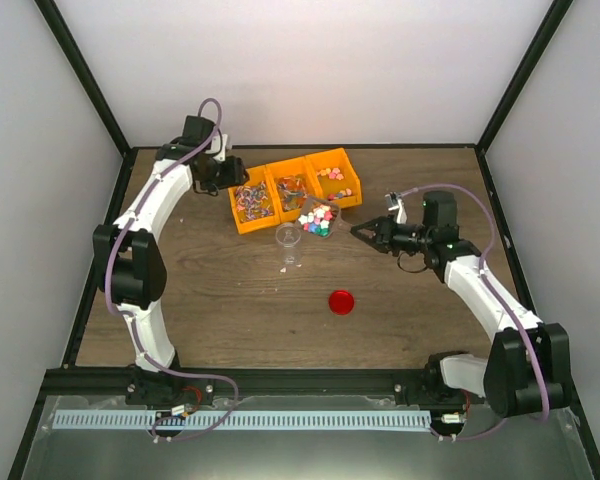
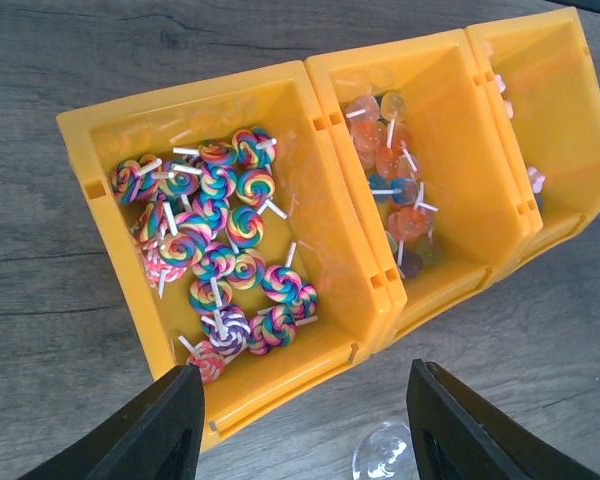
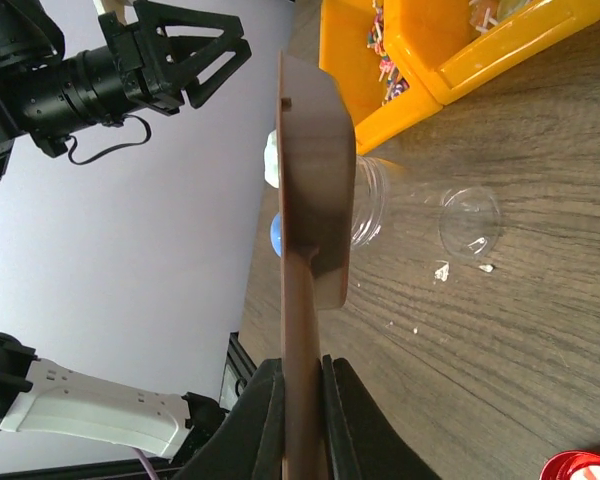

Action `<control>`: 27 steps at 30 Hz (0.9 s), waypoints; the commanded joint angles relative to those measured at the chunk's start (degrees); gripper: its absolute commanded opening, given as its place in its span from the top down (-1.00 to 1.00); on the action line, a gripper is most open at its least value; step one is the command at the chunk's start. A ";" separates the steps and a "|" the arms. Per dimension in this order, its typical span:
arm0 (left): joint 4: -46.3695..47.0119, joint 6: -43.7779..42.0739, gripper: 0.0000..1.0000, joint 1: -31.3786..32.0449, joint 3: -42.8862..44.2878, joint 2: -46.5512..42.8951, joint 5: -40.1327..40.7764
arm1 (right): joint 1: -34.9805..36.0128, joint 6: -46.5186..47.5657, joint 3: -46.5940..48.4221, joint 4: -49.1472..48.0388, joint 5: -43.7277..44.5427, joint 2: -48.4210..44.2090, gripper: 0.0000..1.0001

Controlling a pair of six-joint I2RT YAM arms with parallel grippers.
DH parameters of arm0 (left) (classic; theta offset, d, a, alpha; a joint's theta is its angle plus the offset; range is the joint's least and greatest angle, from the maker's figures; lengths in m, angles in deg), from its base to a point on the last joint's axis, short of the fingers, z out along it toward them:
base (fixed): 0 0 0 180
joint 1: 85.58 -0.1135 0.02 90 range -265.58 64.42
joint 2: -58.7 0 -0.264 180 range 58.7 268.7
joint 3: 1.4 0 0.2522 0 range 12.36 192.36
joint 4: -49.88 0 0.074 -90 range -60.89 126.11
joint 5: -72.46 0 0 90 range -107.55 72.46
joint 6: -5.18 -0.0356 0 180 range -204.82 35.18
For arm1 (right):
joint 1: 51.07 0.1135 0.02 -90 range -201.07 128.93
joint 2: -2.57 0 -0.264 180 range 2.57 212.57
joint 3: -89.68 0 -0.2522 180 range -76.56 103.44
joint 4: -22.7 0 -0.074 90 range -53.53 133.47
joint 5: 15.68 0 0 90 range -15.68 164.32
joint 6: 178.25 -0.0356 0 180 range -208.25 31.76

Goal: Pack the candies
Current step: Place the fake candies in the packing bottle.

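Candies in brown scoop

tiny candies in white, pink, blue, green and red, heaped in one tight cluster just in front of the orange bins, close beside the clear jar. more pink ones inside the rightmost bin.

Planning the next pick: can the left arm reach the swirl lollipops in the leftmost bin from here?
Probably yes. The left gripper hangs open right above the leftmost bin, and the swirl lollipops lie uncovered with nothing in between.
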 commanded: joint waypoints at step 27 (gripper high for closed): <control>1.92 -0.58 -0.18 -0.79 -3.21 -0.20 -1.24 | 7.25 13.29 15.02 16.88 11.06 5.93 0.99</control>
